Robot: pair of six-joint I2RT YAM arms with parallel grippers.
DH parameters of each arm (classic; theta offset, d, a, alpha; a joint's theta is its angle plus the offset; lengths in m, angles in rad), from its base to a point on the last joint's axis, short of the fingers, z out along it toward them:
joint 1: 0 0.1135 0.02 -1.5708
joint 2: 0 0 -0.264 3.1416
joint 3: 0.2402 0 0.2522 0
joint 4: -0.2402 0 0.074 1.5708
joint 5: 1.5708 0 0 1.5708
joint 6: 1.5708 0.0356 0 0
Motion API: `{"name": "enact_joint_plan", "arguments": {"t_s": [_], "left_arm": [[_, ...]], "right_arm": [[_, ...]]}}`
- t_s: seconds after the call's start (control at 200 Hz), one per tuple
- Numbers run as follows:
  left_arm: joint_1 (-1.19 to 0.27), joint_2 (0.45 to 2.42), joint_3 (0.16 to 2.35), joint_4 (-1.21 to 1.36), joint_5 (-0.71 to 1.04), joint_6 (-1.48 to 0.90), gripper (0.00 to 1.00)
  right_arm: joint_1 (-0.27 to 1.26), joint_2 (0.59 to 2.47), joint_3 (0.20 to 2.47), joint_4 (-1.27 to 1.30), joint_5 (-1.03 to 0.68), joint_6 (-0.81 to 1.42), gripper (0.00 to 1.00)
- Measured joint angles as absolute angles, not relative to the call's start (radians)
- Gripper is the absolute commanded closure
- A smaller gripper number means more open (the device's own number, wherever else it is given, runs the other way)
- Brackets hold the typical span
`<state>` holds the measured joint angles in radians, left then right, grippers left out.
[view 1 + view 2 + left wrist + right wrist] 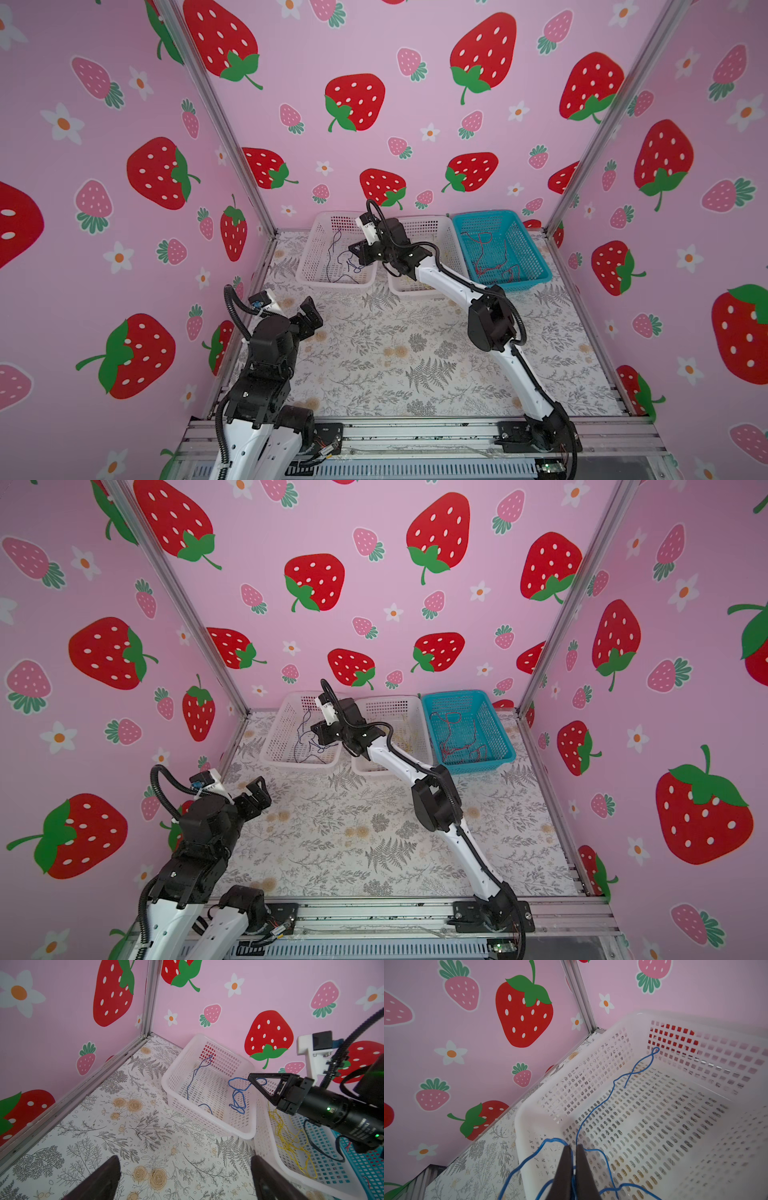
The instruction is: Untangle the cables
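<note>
A: Big stuff first?
B: A table with a fern print fills the lower half in both top views. Three baskets stand in a row at its back edge: left white basket, middle white basket, and blue basket at centre right.
A: Arms?
B: The right arm reaches in from lower right, across the middle. The right gripper sits over the right side of the left white basket. The left gripper hangs over bare table at lower left, well apart from the baskets.
A: Jaws?
B: Left: spread wide, nothing between them. Right: pressed together on the blue cable. The wrist view shows the strand running between the fingers.
A: Cables where?
B: The blue cable lies mostly on the floor of the left white basket, with one loop up its back wall. More loops dangle from the jaws by the rim, and they look to hang inside it. The yellow cable is in the middle white basket, the red cable in the blue basket.
A: Step?
B: My read: colours are already apart, one per basket. The blue one is being set down, so it's near the end.
A: Next?
B: Probably open the grip here so the dangling loops drop into the basket. It's limp wire and may snag on a finger or the mesh.
</note>
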<state>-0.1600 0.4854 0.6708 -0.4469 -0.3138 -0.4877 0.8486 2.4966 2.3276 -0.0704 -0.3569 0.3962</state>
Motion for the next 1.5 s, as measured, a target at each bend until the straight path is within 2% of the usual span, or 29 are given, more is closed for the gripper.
{"name": "enact_joint_plan", "arguments": {"t_s": [0.33, 0.48, 0.495, 0.545, 0.685, 0.82, 0.845, 0.9, 1.02, 1.216, 1.381, 1.501], "left_arm": [[-0.16, 0.486, 0.671, -0.447, -0.311, -0.495, 0.01], [-0.16, 0.487, 0.671, -0.447, -0.311, -0.495, 0.01], [-0.16, 0.487, 0.671, -0.447, -0.311, -0.495, 0.01], [-0.16, 0.489, 0.67, -0.447, -0.31, -0.495, 0.01], [-0.16, 0.5, 0.67, -0.446, -0.31, -0.495, 0.01], [-0.16, 0.505, 0.669, -0.446, -0.305, -0.495, 0.01], [-0.16, 0.505, 0.669, -0.446, -0.304, -0.494, 0.01], [-0.16, 0.507, 0.667, -0.445, -0.303, -0.495, 0.01], [-0.16, 0.517, 0.666, -0.445, -0.302, -0.497, 0.01], [-0.161, 0.533, 0.656, -0.425, -0.276, -0.5, 0.01], [-0.168, 0.566, 0.624, -0.408, -0.288, -0.497, 0.01], [-0.18, 0.595, 0.612, -0.395, -0.308, -0.482, 0.01]], "right_arm": [[0.849, 2.502, 2.376, -0.072, -0.364, 0.361, 0.59], [0.848, 2.499, 2.408, -0.097, -0.352, 0.318, 0.49], [0.848, 2.496, 2.409, -0.098, -0.35, 0.318, 0.45], [0.846, 2.483, 2.409, -0.11, -0.348, 0.3, 0.4], [0.842, 2.384, 2.396, -0.15, -0.316, 0.244, 0.3], [0.842, 2.17, 2.302, -0.154, -0.245, 0.174, 0.16], [0.842, 2.119, 2.273, -0.147, -0.229, 0.158, 0.13], [0.842, 2.009, 2.202, -0.127, -0.19, 0.134, 0.0], [0.841, 1.757, 1.964, -0.04, -0.094, 0.082, 0.01], [0.841, 1.362, 1.373, 0.179, 0.103, 0.022, 0.01], [0.821, 1.148, 0.965, 0.261, 0.298, 0.003, 0.01], [0.74, 1.006, 0.739, 0.285, 0.428, 0.034, 0.01]]}}
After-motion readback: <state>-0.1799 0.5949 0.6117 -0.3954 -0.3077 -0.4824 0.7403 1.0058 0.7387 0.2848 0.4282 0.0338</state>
